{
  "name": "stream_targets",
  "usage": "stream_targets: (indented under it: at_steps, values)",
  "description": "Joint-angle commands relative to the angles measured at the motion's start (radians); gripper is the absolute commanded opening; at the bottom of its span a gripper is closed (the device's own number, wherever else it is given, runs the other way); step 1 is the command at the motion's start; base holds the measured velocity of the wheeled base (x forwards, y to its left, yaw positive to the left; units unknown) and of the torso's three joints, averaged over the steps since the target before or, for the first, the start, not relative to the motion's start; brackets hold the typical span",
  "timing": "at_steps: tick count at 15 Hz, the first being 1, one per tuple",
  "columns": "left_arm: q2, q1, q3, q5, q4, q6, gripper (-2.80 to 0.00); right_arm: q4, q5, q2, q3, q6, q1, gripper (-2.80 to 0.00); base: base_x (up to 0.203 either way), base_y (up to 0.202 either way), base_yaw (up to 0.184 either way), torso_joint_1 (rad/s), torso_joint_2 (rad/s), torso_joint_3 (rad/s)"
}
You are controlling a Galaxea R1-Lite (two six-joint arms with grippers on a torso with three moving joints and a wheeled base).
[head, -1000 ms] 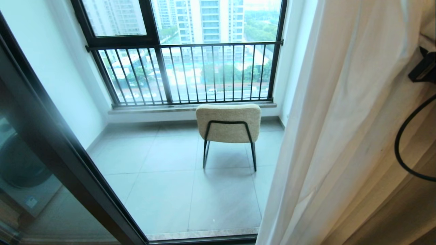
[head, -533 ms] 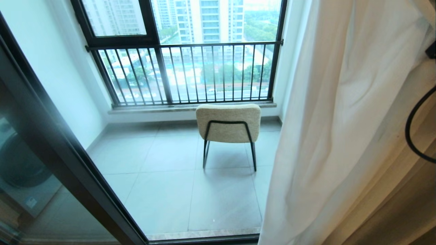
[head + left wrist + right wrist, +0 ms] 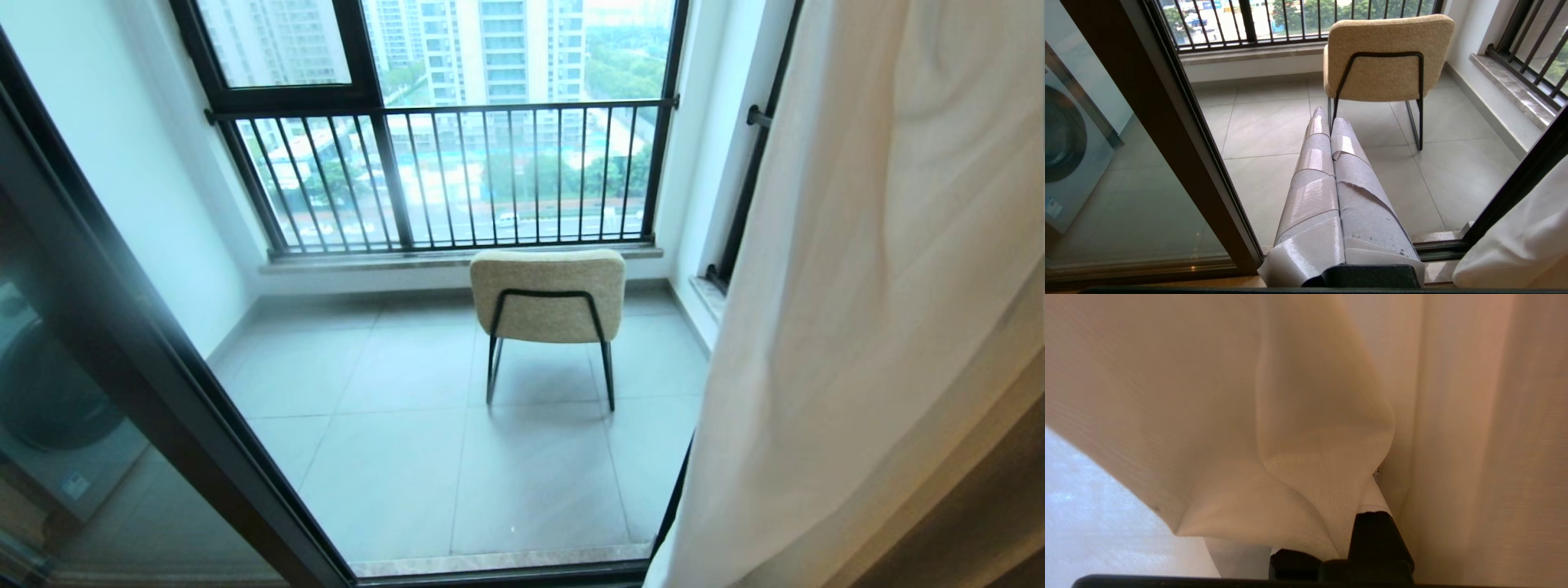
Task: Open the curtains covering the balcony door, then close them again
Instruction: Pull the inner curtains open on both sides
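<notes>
The sheer white curtains hang bunched at the right side of the opening. In the right wrist view my right gripper is shut on a fold of the curtains, and the fabric drapes over its fingers and hides the tips. The right arm does not show in the head view. The balcony door stands at the left, a dark frame with a glass panel, and the opening beside it is uncovered. My left gripper is shut and empty, held low in front of the door track and aimed at the balcony floor.
A beige chair on black legs stands on the grey balcony tiles, its back toward me. Behind it is a black-barred railing window. A washing machine shows through the left glass. A second barred window sits on the right wall.
The curtain's edge has slid to the right, uncovering the right wall's barred window and more floor. The right arm's black part and cable have left the head view. The left arm stays still.
</notes>
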Motion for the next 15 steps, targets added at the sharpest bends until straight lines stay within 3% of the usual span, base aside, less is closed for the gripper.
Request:
stream_targets:
  at_steps: [1, 6, 9, 13, 15]
  values:
    - [0.000, 0.000, 0.000, 0.000, 0.000, 0.000, -2.80, 0.043, 0.002, -0.028, -0.037, 0.000, -0.079, -2.80, 0.000, 0.000, 0.000, 0.000, 0.00, 0.000]
    - [0.000, 0.000, 0.000, 0.000, 0.000, 0.000, -2.80, 0.156, 0.002, -0.034, -0.075, 0.065, -0.277, -2.80, 0.000, 0.000, 0.000, 0.000, 0.00, 0.000]
    - [0.000, 0.000, 0.000, 0.000, 0.000, 0.000, -2.80, 0.224, 0.002, 0.042, -0.178, 0.130, -0.411, -2.80, 0.000, 0.000, 0.000, 0.000, 0.00, 0.000]
    - [0.000, 0.000, 0.000, 0.000, 0.000, 0.000, -2.80, 0.248, 0.136, 0.151, -0.267, 0.210, -0.597, -2.80, 0.000, 0.000, 0.000, 0.000, 0.00, 0.000]
    - [0.000, 0.000, 0.000, 0.000, 0.000, 0.000, -2.80, 0.243, 0.155, 0.229, -0.318, 0.244, -0.671, -2.80, 0.000, 0.000, 0.000, 0.000, 0.00, 0.000]
